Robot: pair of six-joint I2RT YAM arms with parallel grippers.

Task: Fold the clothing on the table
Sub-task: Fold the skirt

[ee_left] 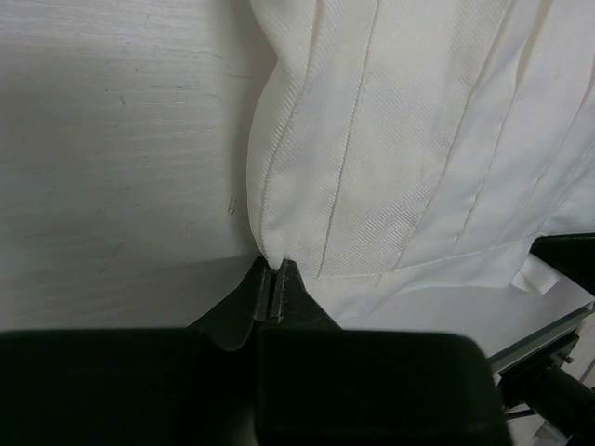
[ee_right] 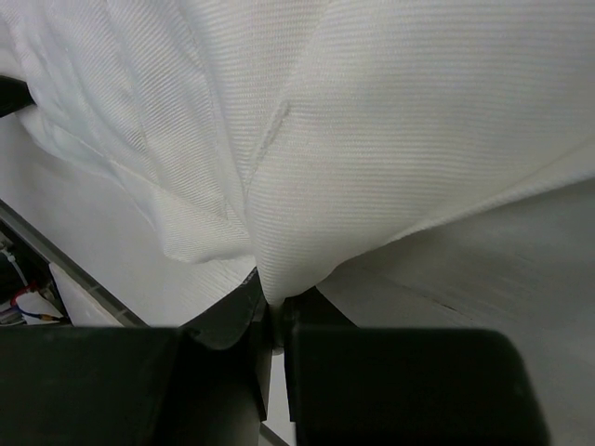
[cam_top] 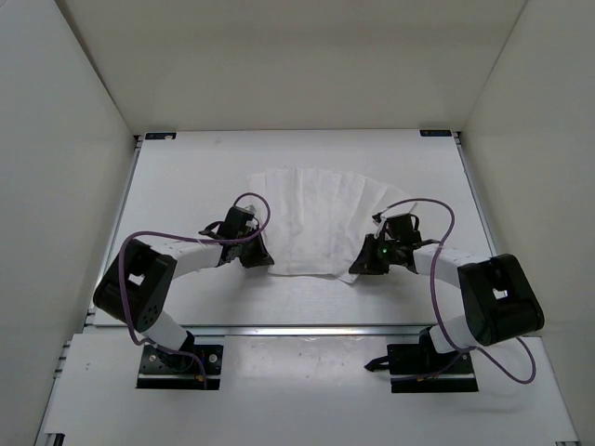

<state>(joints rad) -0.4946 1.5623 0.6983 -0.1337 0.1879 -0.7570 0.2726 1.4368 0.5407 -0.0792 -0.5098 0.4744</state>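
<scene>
Clothing [cam_top: 321,212] lies fanned on the table [cam_top: 177,186], near corners pinched tight by the left gripper [ee_left: 272,279] and right gripper [ee_right: 274,314], so the grasp looks made and an even lift toward the far edge should come next.

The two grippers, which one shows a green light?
The right gripper, at the clothing's near right corner: a small green light glows by its wrist. The left gripper shows none.

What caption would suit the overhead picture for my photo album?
Left claw and right claw each pinch a near corner of the pleated white clothing spread on the table.
</scene>
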